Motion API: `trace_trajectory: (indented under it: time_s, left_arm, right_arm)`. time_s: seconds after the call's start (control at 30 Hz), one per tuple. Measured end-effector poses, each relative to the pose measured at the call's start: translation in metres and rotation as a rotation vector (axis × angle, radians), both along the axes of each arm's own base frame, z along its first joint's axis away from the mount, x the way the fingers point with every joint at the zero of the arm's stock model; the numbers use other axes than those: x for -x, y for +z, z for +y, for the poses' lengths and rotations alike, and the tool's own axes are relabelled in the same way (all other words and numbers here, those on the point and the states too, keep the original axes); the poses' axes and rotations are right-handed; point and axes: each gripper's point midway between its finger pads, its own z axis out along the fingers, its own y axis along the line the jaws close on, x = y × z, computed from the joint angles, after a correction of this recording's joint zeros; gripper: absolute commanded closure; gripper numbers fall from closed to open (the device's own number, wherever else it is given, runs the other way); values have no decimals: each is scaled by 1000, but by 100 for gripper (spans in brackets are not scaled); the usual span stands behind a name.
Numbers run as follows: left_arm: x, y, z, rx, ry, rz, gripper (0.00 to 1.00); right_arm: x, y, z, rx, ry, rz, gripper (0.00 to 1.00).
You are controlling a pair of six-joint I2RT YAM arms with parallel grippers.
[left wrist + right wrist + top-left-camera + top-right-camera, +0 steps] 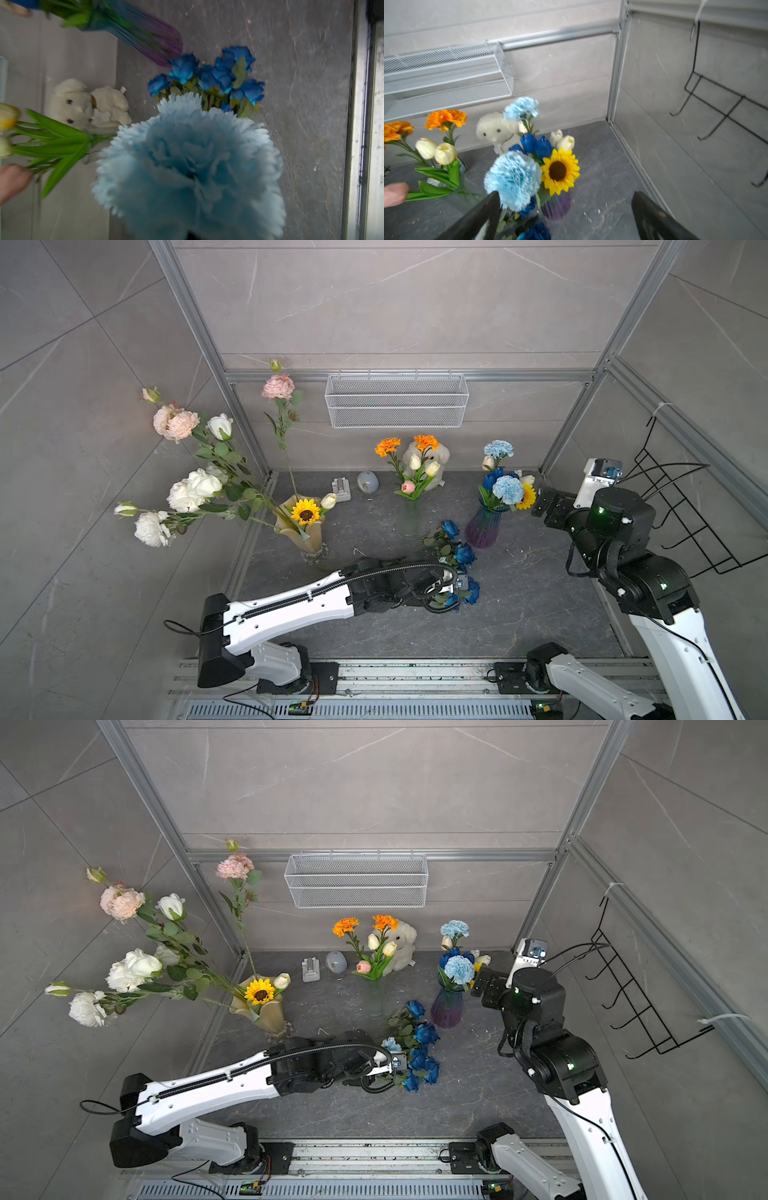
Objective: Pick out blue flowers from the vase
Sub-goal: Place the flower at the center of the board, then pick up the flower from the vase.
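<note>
Top views, left gripper (456, 584): clenched, apparently on the stem of a pale sky-blue ruffled carnation (390, 1044), near centre over the pile of deep blue roses (459, 553) on the dark stone table (519, 614). Lower it onto the pile before you let go.
Top views, right gripper (537, 502): released, just right of the purple ribbed glass vase (482, 526), far right.
Left wrist, grip: hidden behind the bloom.
Right wrist, targets: two pale blue carnations (512, 180) and deep blue tulips (536, 145) in that vase. Take one stem, low.
Right wrist, obstacles: yellow sunflower (559, 171) and white tulips (562, 139) crowd them; orange carnations (446, 118) stand to the left.
</note>
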Motion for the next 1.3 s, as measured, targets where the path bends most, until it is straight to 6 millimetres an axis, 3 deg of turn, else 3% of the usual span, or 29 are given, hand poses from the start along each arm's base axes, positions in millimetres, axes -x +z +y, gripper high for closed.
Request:
trace_trajectory:
  time_s: [0.07,0.17,0.4,0.5,0.7,0.87,0.9,1.03,1.1,1.2,1.3]
  left_arm:
    - [0,-32,7,-49,6,19,100]
    - [-9,-59,4,-50,22,53,100]
    - [-42,-113,9,6,95,136,100]
    - [-53,-126,6,31,112,158,100]
    - [-76,-130,-5,101,118,152,100]
    - [-90,-134,-9,98,114,135,100]
    - [-93,-133,-11,99,115,131,96]
    - [-105,-123,-18,117,107,104,59]
    - [-109,-115,-22,134,107,92,49]
    - [-113,-104,-27,162,109,78,39]
    - [-113,-94,-27,181,109,67,38]
  right_arm:
    - [4,-18,-8,-32,-24,28,0]
    - [7,-47,-18,-78,-56,77,0]
    - [4,-120,-37,-200,-105,230,0]
    - [4,-138,-39,-246,-103,264,0]
    - [-9,-157,-27,-306,-26,282,0]
    - [-40,-165,-14,-348,61,292,0]
    - [-46,-167,-12,-353,72,295,0]
    - [-66,-171,-8,-361,110,282,0]
    - [-76,-171,-7,-364,126,268,0]
    - [-91,-170,-4,-366,153,243,0]
    - [-105,-172,-2,-373,178,224,0]
